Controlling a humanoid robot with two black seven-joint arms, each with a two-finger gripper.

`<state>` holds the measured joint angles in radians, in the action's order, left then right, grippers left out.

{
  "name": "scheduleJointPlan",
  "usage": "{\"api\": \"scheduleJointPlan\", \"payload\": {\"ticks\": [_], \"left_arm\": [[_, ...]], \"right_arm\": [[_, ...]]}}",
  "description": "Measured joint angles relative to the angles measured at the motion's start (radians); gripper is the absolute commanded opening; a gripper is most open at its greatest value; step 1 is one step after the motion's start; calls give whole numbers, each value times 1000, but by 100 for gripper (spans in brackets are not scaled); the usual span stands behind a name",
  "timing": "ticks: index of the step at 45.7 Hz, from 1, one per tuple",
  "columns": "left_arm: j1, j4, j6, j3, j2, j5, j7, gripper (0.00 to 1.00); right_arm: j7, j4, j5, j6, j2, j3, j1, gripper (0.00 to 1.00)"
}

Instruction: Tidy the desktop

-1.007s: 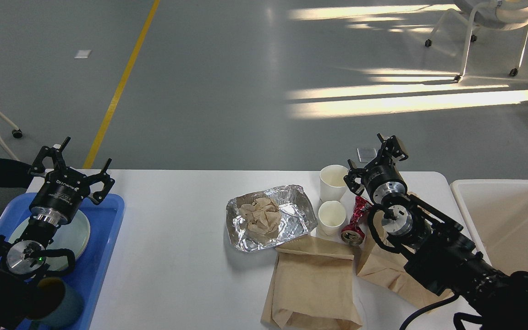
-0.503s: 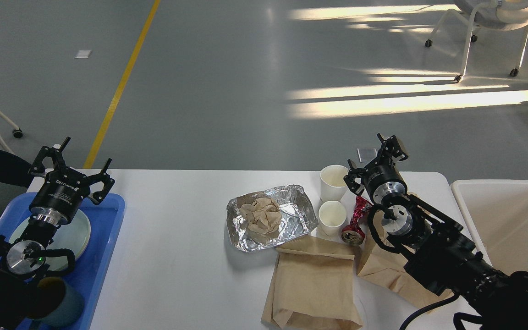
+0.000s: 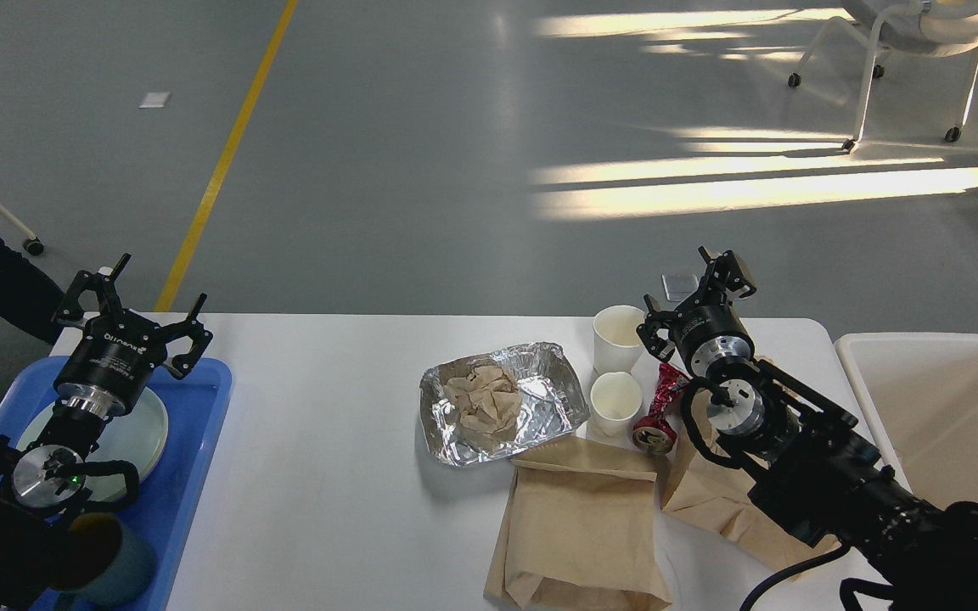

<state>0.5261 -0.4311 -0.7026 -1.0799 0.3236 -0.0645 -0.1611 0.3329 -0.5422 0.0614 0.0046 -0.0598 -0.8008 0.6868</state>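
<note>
Head view: our left gripper (image 3: pixel 132 310) and right gripper (image 3: pixel 697 288) hang open, empty, above the rigid, immovable desktop (image 3: pixel 328 475); we judge only its light litter graspable.

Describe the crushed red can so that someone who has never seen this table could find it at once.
On the large white rectangular desktop, look right of the crumpled silver foil tray, where two white paper cups stand. The crushed red metal can lies on its side just right of the nearer cup, beside the brown paper bags. It is the only red thing there.

Black jointed arms, silver wrist discs
</note>
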Motion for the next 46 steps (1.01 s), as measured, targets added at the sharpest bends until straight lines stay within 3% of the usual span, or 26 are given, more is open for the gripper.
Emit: {"api": "scheduleJointPlan", "payload": {"ticks": [46], "left_arm": [[0, 0, 0, 0, 0, 0, 0, 96]], "right_arm": [[-9, 3, 1, -5, -48, -17, 0, 100]]}}
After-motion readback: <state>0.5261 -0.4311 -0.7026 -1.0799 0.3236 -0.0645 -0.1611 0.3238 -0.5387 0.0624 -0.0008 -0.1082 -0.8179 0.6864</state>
